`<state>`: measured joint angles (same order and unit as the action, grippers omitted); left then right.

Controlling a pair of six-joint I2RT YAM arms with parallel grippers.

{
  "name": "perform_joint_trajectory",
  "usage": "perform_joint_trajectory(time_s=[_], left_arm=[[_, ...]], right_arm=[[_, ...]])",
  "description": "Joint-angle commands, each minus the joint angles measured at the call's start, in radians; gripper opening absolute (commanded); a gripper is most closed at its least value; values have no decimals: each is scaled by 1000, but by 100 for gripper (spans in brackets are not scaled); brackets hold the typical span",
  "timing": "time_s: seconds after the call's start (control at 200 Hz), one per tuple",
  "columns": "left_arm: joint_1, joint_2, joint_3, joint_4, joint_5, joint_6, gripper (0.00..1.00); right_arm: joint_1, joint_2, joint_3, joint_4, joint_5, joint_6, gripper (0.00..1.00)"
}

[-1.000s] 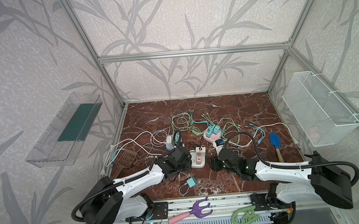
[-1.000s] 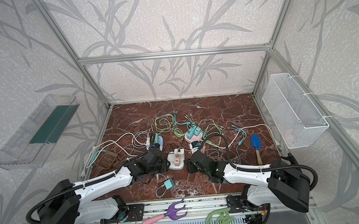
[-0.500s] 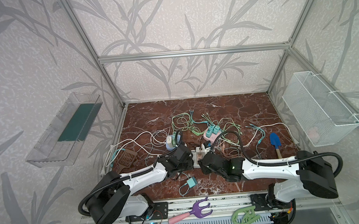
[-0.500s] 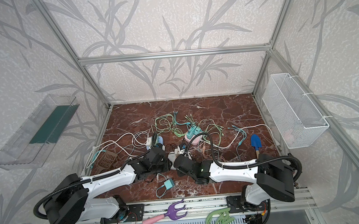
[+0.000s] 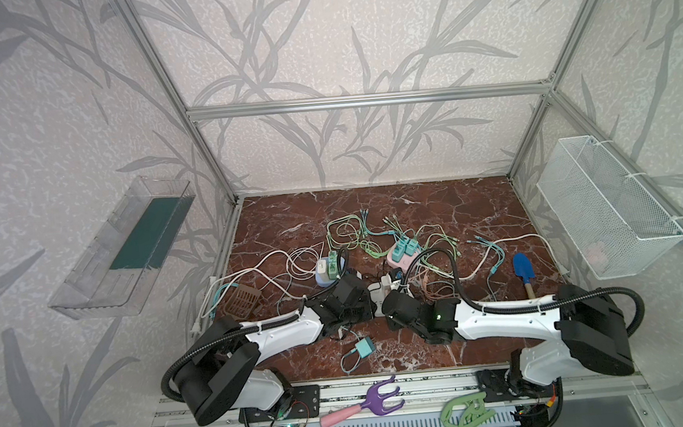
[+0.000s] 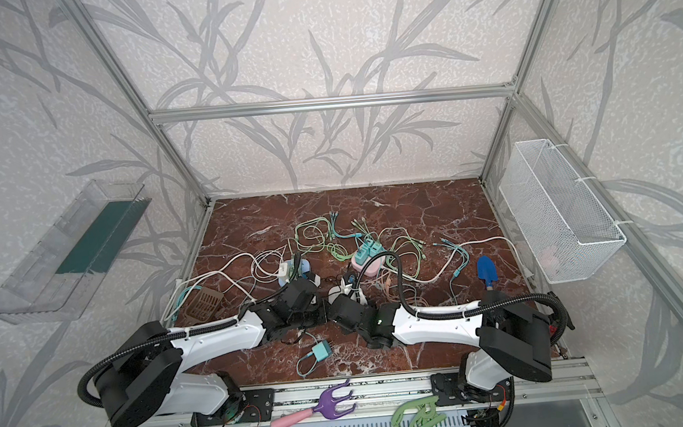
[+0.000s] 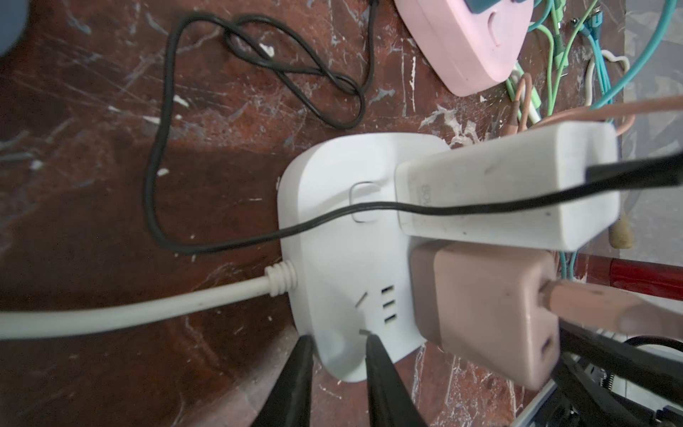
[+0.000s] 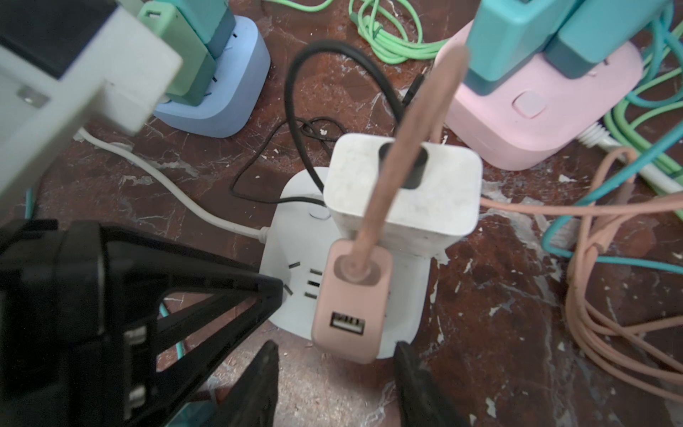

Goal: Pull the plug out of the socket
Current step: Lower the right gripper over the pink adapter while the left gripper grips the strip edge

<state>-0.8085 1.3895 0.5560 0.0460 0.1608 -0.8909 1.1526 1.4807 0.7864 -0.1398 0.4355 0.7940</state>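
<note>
The white socket [image 7: 325,273] is sitting on the marble table [image 5: 414,200], toward six o'clock from its middle. In both top views the two arms are flanking it at nine and four o'clock. The left claw [image 7: 338,338] is clenched on the socket's rounded rim, pinning it. The right claw [image 8: 336,345] is standing released, its fingers spread just short of the pink plug [image 8: 351,295] and not touching it.

The plug is standing upright in the socket, touching the bigger white charger [image 8: 425,207] beside it. It is looking like a light, rigid block of matte plastic, with rounded corners and flat broad faces. Those faces, low on the body, are offering the best hold. Its smooth shell is probably slipping easily under hard fingers, so a firm squeeze and a straight pull along the prongs are looking wise, since tilting could bend the prongs.

The pink cable [image 8: 406,148] rising from the plug's top is soft and springy, making a poor handle. The socket is looking like light, glossy plastic too, so it is likely to lift with the plug unless pinned. A thin black cable [image 7: 159,166] is trailing across the socket, and a thick white cord [image 7: 148,314] is leaving its side.
</note>
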Motion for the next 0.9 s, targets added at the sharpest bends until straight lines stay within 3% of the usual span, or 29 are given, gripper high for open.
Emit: perform_joint_trajectory(time_s=[0.0,0.24,0.56,0.895], left_arm=[[-3,-11,-7,32,7,-18,27],[9,-89,3,-32,-99,29,30],[23,-21,51,-66,-84,59,30],[37,27,68,-57,-87,86,37]], right_arm=[[-15,15,12,-2,8,-18,52],[-29,36,12,32,-20,-44,52],[-61,85,43,30,-56,-65,50],[-65,120,69,5,-56,-69,47]])
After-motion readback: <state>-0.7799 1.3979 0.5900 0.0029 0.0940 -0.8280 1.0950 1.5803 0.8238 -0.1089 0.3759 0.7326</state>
